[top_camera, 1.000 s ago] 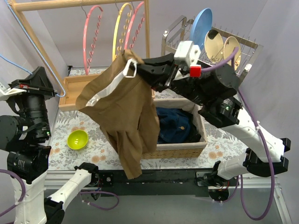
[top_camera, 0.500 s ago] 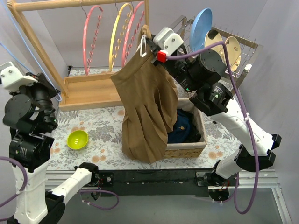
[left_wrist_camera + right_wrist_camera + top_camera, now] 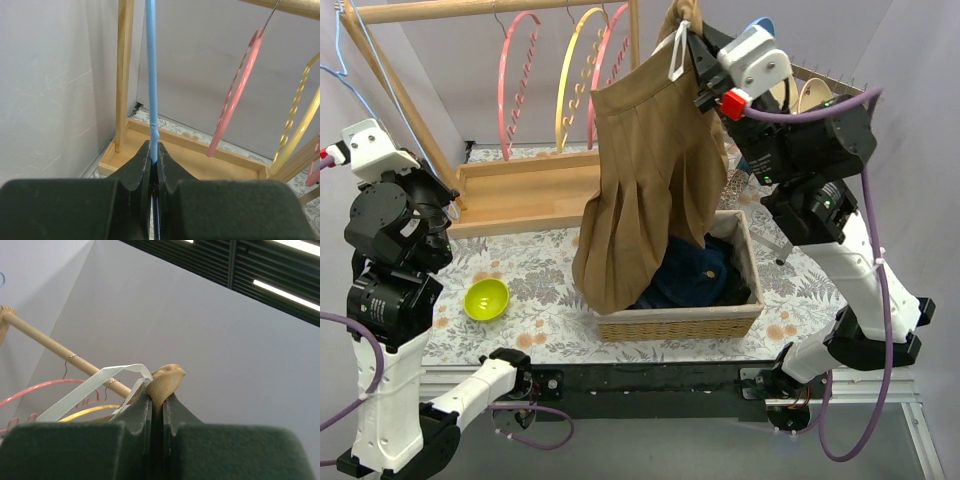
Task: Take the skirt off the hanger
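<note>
The brown pleated skirt [image 3: 650, 170] hangs free from my right gripper [image 3: 688, 30], which is raised high at the top of the top view. Its hem drapes over the left rim of the wicker basket [image 3: 680, 322]. In the right wrist view the gripper [image 3: 156, 397] is shut on a fold of the skirt's waistband [image 3: 167, 380], beside a white ribbon loop [image 3: 90, 385]. My left gripper [image 3: 154, 150] is shut on the thin blue hanger [image 3: 151, 75]. The hanger [image 3: 347, 75] shows bare at the far left of the top view, apart from the skirt. The left fingers are near that view's left edge.
A wooden rack [image 3: 520, 195] stands at the back with pink [image 3: 510, 80] and yellow [image 3: 570, 80] hangers on its rail. The basket holds a dark blue garment [image 3: 695, 275]. A green bowl [image 3: 486, 298] lies front left. A dish rack with plates [image 3: 810, 95] stands behind my right arm.
My right gripper has lifted the skirt up and to the right, so it now hangs over the basket. My left arm has moved down a little with the blue hanger.
</note>
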Controlling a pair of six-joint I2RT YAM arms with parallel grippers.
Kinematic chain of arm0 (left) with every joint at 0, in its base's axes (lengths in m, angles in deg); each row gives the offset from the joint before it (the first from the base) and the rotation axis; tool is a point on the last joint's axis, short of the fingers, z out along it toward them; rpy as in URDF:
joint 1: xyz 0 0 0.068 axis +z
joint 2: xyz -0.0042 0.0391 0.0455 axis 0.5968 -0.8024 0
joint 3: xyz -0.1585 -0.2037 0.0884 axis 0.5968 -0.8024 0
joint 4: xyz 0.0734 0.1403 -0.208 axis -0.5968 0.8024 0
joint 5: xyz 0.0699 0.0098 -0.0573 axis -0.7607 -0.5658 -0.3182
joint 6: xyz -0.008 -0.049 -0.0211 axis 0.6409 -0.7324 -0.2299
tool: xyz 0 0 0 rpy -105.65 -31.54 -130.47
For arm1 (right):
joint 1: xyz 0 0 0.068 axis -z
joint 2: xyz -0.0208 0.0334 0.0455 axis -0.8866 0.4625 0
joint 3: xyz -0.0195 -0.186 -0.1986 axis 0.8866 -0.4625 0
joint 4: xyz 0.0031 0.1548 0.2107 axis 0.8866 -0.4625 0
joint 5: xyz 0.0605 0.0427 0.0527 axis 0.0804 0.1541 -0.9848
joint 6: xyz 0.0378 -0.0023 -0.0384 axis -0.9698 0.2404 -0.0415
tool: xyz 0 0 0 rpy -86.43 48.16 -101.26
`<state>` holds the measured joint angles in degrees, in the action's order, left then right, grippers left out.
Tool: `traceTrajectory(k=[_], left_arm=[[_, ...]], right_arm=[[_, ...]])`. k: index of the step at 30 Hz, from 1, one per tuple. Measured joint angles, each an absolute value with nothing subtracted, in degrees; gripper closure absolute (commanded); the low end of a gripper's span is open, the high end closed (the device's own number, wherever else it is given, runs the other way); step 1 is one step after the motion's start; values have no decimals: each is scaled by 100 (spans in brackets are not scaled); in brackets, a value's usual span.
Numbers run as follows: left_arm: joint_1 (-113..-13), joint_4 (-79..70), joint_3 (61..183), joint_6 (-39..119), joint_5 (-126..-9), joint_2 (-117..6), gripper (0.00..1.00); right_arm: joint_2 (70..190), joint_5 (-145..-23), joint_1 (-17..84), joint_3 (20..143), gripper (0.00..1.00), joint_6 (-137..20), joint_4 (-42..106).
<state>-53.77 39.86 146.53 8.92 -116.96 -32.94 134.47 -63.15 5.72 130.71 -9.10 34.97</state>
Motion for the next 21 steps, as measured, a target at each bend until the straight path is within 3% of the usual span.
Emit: traceTrajectory(k=[21], left_arm=[[-5377, 4323, 15154, 938, -11663, -3292, 100]], right_arm=[[13172, -6427, 576, 12811, 99, -505, 3717]])
